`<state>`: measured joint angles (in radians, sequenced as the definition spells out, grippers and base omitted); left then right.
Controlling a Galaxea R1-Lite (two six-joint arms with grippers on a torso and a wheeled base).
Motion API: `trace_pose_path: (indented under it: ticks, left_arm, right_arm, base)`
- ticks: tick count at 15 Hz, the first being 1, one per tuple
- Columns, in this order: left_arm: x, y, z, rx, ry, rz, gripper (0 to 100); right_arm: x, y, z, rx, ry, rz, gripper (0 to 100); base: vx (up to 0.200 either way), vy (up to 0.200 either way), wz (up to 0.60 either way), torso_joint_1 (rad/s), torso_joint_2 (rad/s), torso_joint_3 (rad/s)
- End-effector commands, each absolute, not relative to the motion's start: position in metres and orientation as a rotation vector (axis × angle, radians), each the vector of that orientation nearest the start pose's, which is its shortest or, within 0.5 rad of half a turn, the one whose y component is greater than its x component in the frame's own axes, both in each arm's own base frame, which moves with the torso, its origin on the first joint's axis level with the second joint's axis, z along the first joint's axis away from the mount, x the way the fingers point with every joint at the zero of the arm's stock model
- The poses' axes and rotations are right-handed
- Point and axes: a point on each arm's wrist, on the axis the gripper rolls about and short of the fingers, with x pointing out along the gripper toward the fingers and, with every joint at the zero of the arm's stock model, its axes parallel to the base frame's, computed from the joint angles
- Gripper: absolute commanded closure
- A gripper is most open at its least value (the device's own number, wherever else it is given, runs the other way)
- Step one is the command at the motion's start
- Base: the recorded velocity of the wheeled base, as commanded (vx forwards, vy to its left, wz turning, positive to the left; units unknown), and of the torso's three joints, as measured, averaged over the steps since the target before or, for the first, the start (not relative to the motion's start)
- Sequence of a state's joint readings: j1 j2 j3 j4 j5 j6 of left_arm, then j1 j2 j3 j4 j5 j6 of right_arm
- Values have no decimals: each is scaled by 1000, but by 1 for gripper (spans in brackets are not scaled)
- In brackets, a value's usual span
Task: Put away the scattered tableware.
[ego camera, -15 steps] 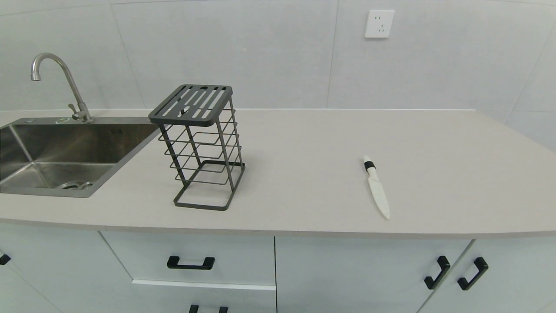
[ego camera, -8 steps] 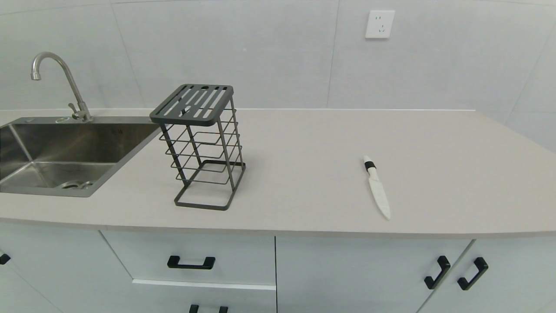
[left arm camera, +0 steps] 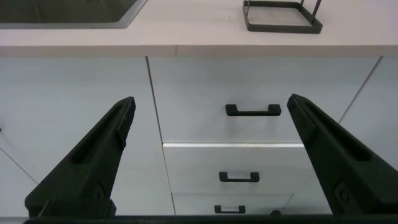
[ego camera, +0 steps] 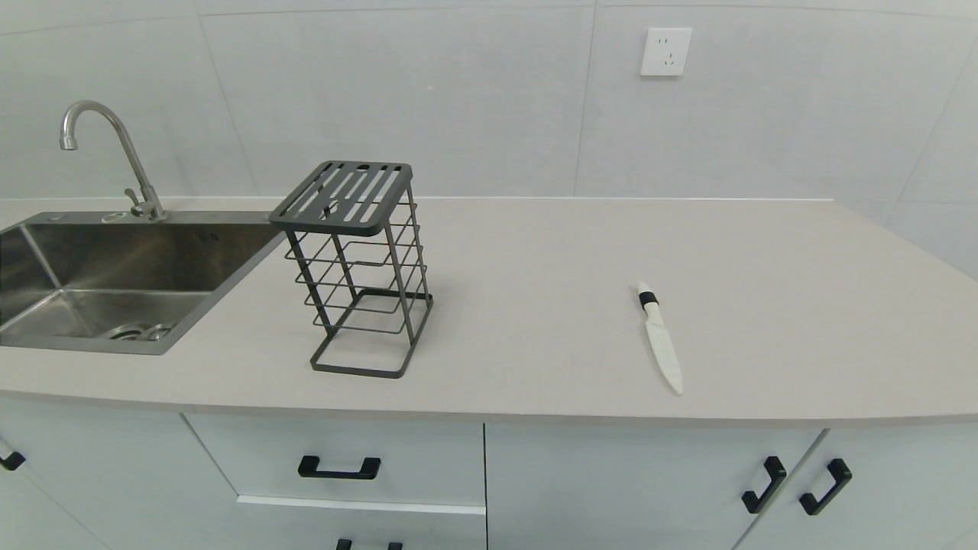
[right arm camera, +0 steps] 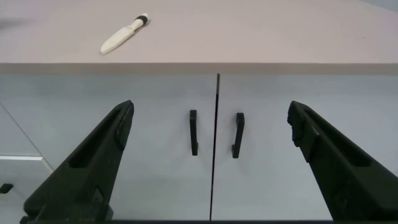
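Counter (ego camera: 535, 252): carried rack and knife, well apart.
Rack (ego camera: 344, 197): stood upright just beside the sink (ego camera: 114, 252).
Grippers: left gripper (left arm camera: 211, 102) and right gripper (right arm camera: 211, 107) were both spread wide, holding nothing, above counter height, before the cabinet fronts.
Knife (ego camera: 659, 336): lay flat near the counter's front edge, tip toward it.
Risk: a glancing pinch could skid the thin knife off the edge; descending arms might strike the counter lip.

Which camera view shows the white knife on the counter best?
The head view: the whole knife lies flat on the counter, with black band and blade clear. The right wrist view shows it at a low angle, foreshortened. The left wrist view faces the rack.
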<state>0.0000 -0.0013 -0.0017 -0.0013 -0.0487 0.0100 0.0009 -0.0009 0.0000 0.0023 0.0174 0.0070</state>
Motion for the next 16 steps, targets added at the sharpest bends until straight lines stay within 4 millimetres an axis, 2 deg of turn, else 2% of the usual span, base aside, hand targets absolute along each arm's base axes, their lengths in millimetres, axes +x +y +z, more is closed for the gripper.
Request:
trace_pose_path:
  ticks: [1, 10, 16]
  left_arm:
    - [-23, -1, 76, 8, -2, -49, 0]
    - [-23, -1, 76, 8, -3, -49, 0]
    - [-23, -1, 76, 8, -3, -49, 0]
  right_arm:
    - [-23, 0, 75, 8, 3, 18, 0]
    - [-23, 0, 75, 12, 3, 18, 0]
    - [-23, 0, 75, 12, 5, 17, 0]
  base:
    - [0, 0, 0, 222, -432, -193]
    - [0, 0, 0, 264, -516, -248]
    - [0, 0, 0, 43, -72, -35]
